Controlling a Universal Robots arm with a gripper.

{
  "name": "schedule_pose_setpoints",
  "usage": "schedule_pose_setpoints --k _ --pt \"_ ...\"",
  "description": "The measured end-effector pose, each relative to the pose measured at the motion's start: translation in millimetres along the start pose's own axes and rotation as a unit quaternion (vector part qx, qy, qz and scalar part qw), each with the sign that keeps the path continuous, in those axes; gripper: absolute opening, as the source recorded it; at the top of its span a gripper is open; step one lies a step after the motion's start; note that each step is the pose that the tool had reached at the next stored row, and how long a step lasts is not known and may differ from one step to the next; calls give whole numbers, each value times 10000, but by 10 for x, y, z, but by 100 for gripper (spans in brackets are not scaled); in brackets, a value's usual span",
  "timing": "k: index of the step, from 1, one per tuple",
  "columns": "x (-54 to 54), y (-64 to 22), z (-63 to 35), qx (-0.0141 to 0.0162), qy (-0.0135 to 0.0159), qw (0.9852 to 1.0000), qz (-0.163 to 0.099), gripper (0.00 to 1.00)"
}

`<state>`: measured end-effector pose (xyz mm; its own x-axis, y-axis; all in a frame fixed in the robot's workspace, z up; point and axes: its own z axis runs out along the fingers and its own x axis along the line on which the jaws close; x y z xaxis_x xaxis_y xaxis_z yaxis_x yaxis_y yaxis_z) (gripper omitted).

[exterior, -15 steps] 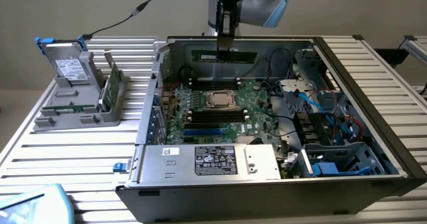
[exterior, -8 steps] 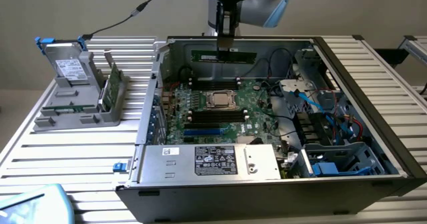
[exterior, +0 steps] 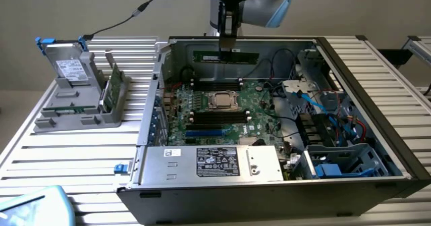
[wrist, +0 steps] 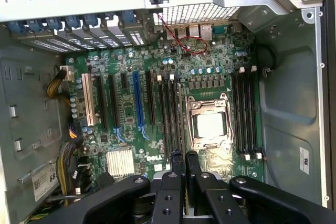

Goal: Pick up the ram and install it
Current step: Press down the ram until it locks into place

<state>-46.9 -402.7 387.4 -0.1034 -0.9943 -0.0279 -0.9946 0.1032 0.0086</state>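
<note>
Closest to us is the pincer (wrist: 184, 157), its dark fingers (wrist: 177, 161) clenched on the ram (exterior: 246, 57), which hangs just beneath the tips with its long side level. We judge that it is held this way so that its lower edge can meet a slot squarely. Below the pincer lies the open computer case (exterior: 269, 203), tipped on its side so that the motherboard (wrist: 126, 119) faces up at the fingers. The boxy power supply (exterior: 209, 163) sits well away from the pincer, at the case's near wall. Outside the case, far off to one side of the pincer, a gray holder (exterior: 74, 117) props a hard drive (exterior: 70, 67) upright, probably for an easy grab. Under the pincer, the processor socket (wrist: 210, 127) sits between banks of memory slots (wrist: 244, 114), which run the same way as the stick. From the wrist the ram is edge-on between the fingers and hard to make out. The arm is cut off above, and which slot the stick aims at we cannot tell.
</note>
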Motion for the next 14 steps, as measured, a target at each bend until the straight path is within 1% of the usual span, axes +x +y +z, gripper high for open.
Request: schedule_pose_setpoints --k 2,6,14 --pt "1 0 17 11 -3 10000 0 14" --pt "4 0 86 28 -3 10000 -1 14" --pt "9 4 232 33 -3 10000 -3 14"
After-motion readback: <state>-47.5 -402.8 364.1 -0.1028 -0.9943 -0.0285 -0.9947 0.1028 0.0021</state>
